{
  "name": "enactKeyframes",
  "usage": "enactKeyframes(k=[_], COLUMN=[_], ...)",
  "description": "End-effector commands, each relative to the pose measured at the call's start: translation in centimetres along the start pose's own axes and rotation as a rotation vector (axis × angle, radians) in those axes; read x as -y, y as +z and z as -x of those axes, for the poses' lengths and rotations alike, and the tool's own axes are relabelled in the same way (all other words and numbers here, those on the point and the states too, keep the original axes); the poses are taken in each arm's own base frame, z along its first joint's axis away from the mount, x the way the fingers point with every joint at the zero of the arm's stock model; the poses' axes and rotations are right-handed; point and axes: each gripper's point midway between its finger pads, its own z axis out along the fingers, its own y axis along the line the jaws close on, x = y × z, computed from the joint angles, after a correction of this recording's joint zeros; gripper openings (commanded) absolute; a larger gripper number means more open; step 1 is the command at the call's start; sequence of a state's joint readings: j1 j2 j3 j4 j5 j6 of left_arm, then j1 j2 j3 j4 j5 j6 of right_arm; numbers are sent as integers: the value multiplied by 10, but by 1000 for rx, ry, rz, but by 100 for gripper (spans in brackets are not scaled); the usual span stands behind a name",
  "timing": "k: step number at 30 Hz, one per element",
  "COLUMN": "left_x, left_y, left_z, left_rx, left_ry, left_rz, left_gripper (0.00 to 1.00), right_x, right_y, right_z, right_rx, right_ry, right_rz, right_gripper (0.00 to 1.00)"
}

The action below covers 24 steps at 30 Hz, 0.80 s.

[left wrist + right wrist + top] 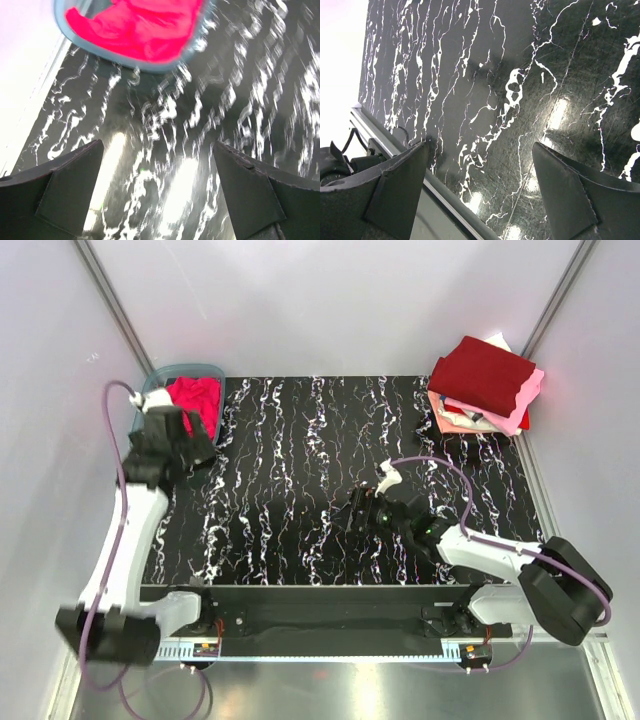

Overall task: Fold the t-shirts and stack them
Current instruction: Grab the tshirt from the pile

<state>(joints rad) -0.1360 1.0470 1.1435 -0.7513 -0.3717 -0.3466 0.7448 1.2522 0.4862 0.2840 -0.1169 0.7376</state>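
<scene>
the tub (216,371) sits at the far left corner of the table (300,450), with the bright pinkish-red t-shirt (195,398) bunched inside it. the folded t-shirts (485,380), dark maroon on top of pale pink, salmon and white, lie stacked at the table's far right corner. the left gripper (190,443) hovers by the table's left edge, just short of the tub, jaws spread wide and empty. the right gripper (358,510) hangs low over the table's middle, jaws likewise spread, gripping nothing.
</scene>
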Motion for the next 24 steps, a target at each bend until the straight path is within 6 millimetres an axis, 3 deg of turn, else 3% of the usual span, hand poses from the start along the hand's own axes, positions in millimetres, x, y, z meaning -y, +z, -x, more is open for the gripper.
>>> enactKeyframes(k=[1,2,4,7,8,10,11,12,14,19,21,24], left_x=[2,3,0,-6,-6,-16,-15,-20,-23,-29,-38,-44], left_y=[46,57,103,133,155,175,196,206,231,265,281,297], left_z=[38,41,43,59,46,54,40,51,43,59,47,47], left_rx=[-49,-63,-121,-126,-181,-195,-249,-229,-265,-225,-262,-267], left_ry=[-117,-117,-102,-111,-109,-144,-150,-175,-211,-237,-244,-260], left_rz=[-22,-25,21,49,52,62,51,40,-5,-36,-7,-13], left_gripper=[99,99,97,95,94,88,87,85,81,81,81,79], right_x=[-18,-18,-19,-17,-17,-18,-17,-17,-17,-17,-16,-17], right_y=[3,3,3,4,4,5,6,6,7,10,11,12], right_z=[13,13,13,12,12,12,12,11,11,10,9,10], right_rx=[25,23,23,18,15,13,11,7,1,-6,-13,-14], right_ry=[-26,-24,-25,-24,-23,-25,-23,-24,-26,-26,-26,-28], right_rz=[44,42,44,40,38,38,36,34,31,30,28,31], right_gripper=[92,92,91,92,91,92,92,92,92,91,92,92])
